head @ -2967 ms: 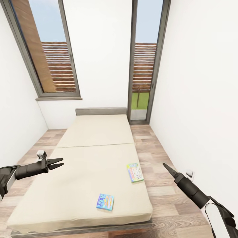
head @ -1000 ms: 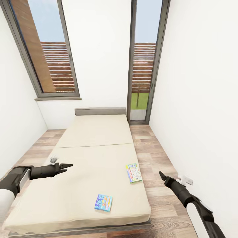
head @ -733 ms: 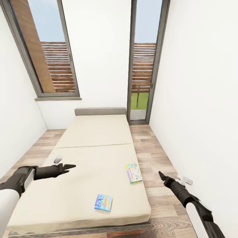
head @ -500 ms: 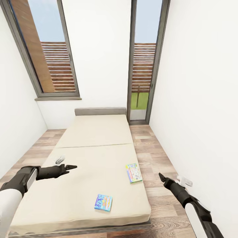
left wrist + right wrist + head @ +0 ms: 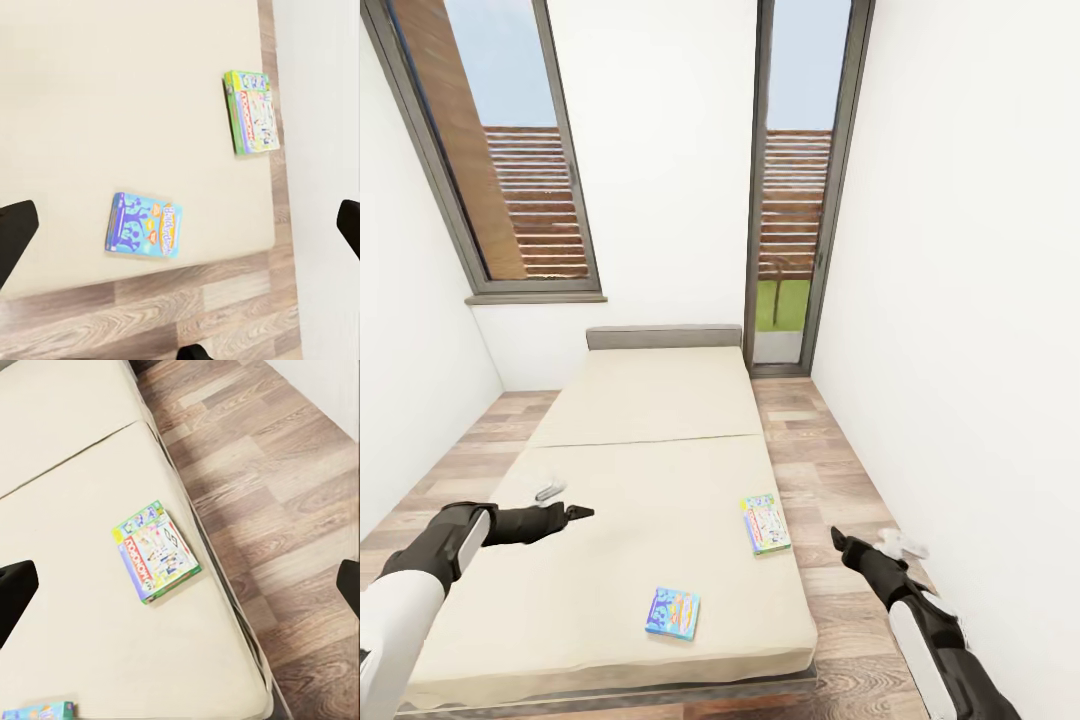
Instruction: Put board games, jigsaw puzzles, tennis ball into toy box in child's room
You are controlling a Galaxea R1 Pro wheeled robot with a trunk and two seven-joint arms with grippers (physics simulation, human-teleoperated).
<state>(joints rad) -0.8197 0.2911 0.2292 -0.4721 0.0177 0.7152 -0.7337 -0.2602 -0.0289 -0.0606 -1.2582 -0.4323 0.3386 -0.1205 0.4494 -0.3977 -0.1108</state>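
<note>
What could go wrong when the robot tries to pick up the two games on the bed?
The green-edged board game lies close to the bed's right edge, so a clumsy nudge from the right gripper might push it onto the floor. Both it and the blue board game lie flat on the soft mattress, so the fingers may struggle to get under them. The left gripper is not far from the blue one, so it needs only a short reach.
</note>
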